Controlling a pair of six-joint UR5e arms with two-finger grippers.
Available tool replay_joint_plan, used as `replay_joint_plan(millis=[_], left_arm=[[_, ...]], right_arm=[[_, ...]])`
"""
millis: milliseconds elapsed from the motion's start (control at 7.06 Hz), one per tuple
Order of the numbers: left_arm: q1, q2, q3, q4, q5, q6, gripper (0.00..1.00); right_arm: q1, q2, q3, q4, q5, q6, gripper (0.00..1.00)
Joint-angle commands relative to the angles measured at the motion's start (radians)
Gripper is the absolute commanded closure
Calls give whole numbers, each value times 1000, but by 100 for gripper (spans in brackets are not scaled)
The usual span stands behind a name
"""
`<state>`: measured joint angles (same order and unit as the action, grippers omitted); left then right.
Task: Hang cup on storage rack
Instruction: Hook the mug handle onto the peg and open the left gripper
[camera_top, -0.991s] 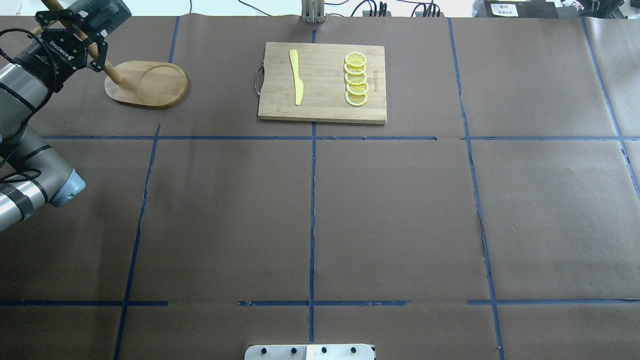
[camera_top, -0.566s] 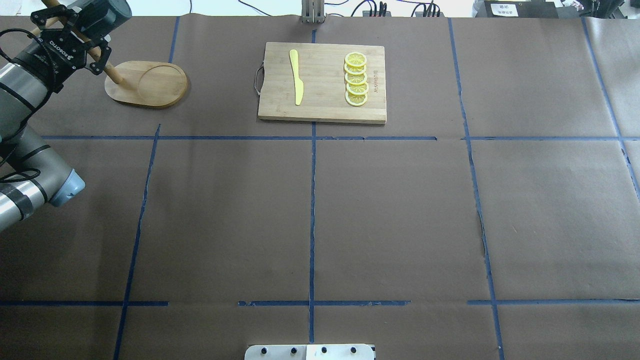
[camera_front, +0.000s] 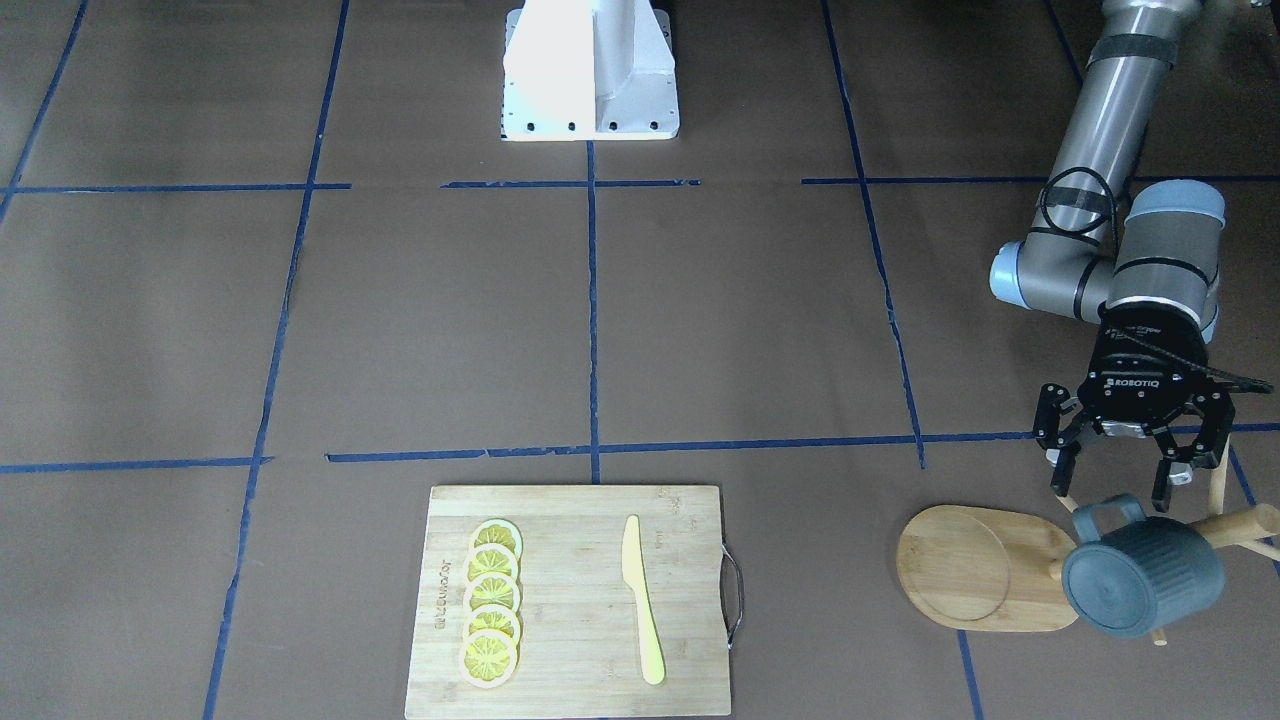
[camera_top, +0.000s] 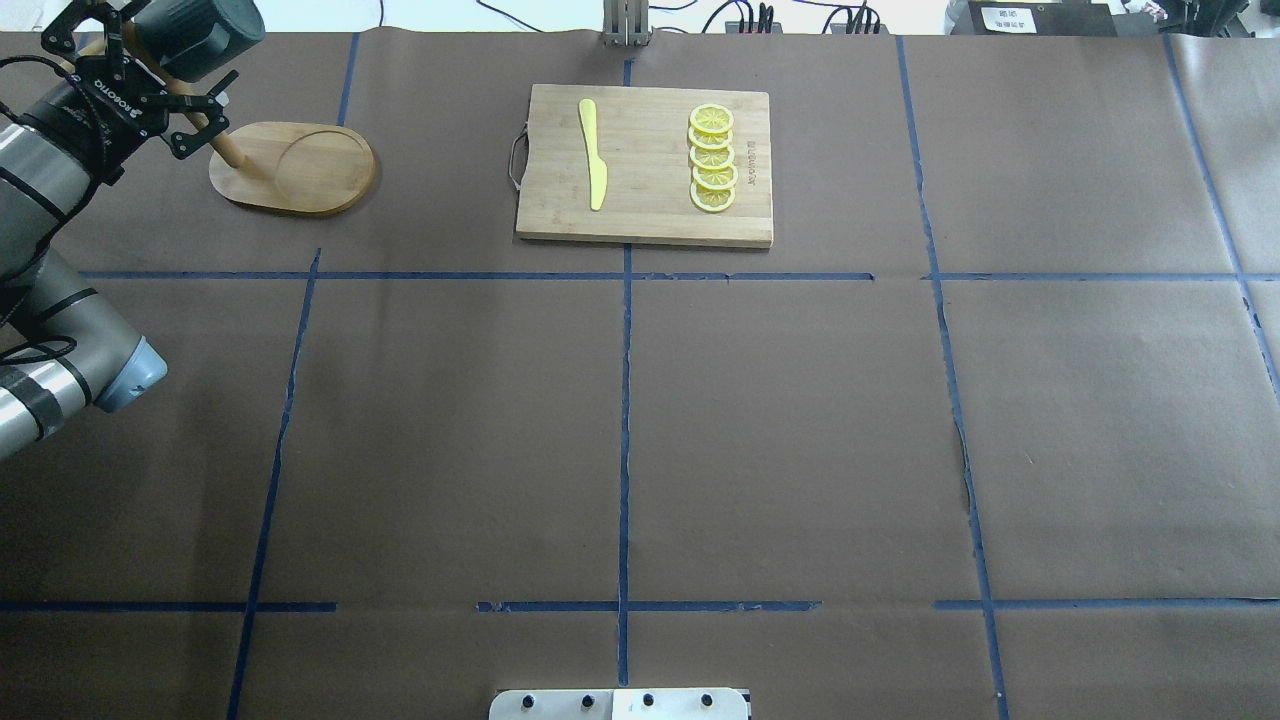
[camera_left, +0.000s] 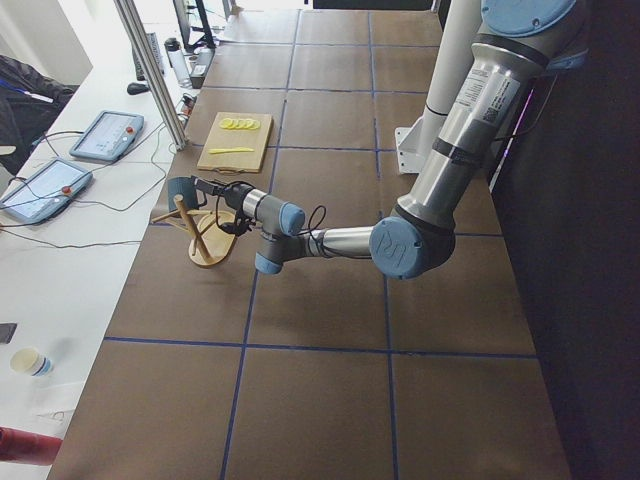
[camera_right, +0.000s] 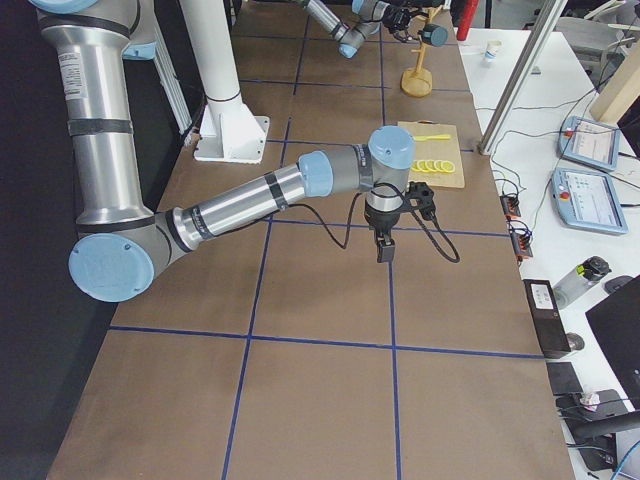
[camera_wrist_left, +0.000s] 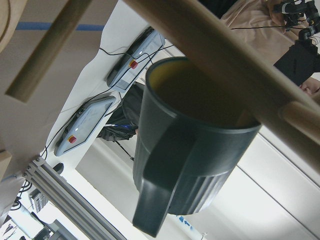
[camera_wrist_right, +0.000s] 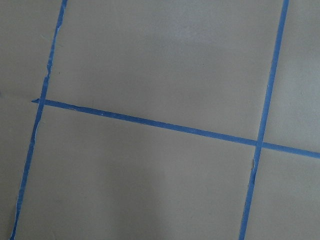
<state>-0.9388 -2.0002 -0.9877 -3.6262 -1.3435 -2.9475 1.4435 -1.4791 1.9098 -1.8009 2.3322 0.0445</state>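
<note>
Cup (camera_front: 1143, 590) on storage rack (camera_front: 985, 568) | left claw (camera_front: 1113, 492) apart, still by the cup | right claw (camera_right: 385, 250) cannot tell

Cutting board (camera_front: 570, 520): rectangular bamboo, metal handle on one short end.
Knife (camera_front: 640, 600): yellow, flat on the board.
Lemon slices (camera_front: 492, 605): five, overlapping in a row, apart from the knife.
Table cover (camera_front: 740, 320): brown paper, blue tape grid.
Side bench (camera_left: 60, 260): two screens (camera_left: 105, 135), possibly teach pendants.

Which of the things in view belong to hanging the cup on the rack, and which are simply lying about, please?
Part of the job:
- cup
- storage rack
- left gripper, open just beside the cup

Just lying about:
- cutting board
- yellow knife, on the board
- lemon slices, in a row on the board
</note>
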Motion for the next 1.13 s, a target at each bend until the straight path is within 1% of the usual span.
replay_joint_plan(millis=[0,283,425,566,708,850,991], left_arm=[[-3,81,-104,1,-3,-1,0],[-5,196,-240,14,-38,-1,0],[-9,245,-325,70,-93,-1,0],[-81,274,-407,180,-203,5,0],[-209,274,-460,302,-382,14,0],[-333,273,-483,369,-523,24,0],[-415,281,-482,376,-636,142,0]], right_arm=[[0,0,-2,0,-1,0,0],[0,-1,0,0,-1,-2,0],[0,0,0,0,-1,-2,0],[0,-1,0,0,-1,-2,0],[0,-3,0,0,-1,-2,0],[0,-7,-2,0,-1,-2,0],[0,-10,-3,0,-1,-2,0]])
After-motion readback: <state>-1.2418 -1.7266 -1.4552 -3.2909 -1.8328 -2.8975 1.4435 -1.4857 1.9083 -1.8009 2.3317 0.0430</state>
